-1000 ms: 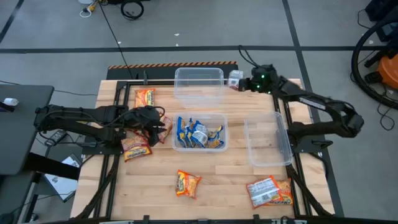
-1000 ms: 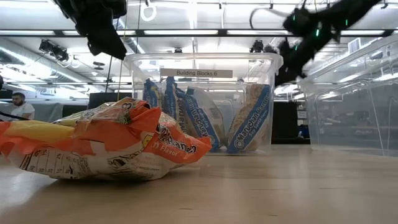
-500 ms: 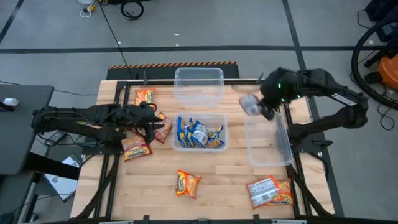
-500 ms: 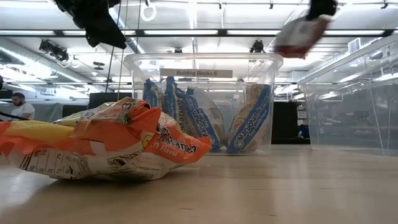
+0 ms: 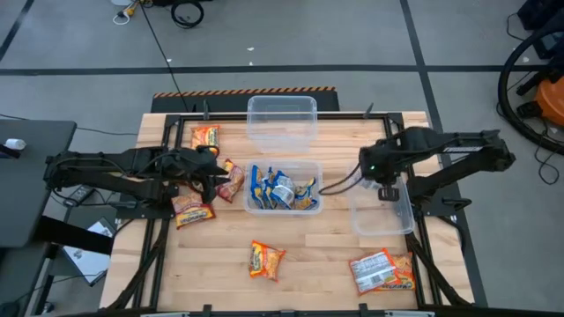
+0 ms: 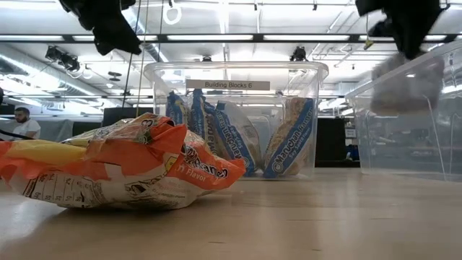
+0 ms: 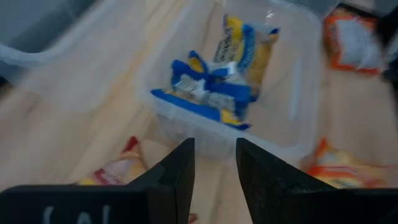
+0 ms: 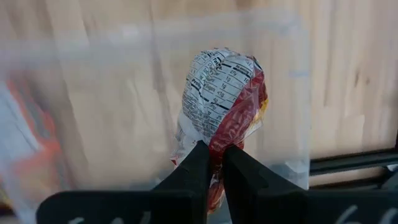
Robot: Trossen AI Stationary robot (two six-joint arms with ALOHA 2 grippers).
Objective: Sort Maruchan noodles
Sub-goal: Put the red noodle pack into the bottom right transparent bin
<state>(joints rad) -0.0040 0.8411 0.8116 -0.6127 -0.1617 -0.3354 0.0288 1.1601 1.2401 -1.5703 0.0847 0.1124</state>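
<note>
Right gripper (image 8: 213, 163) is pinching a red-white packet (image 8: 224, 99) by its edge, hanging over the right tub (image 5: 381, 204). Thin grip, so it's risking slipping and landing outside. Left gripper (image 7: 214, 163) is hovering slightly parted near the blue-packet tub (image 5: 283, 187).

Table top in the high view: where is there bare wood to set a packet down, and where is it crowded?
Bare wood lies between the orange packet and the red-white packet, and at the far right corner beyond the right tub. It is crowded around the left tool, near the blue-packet tub.
</note>
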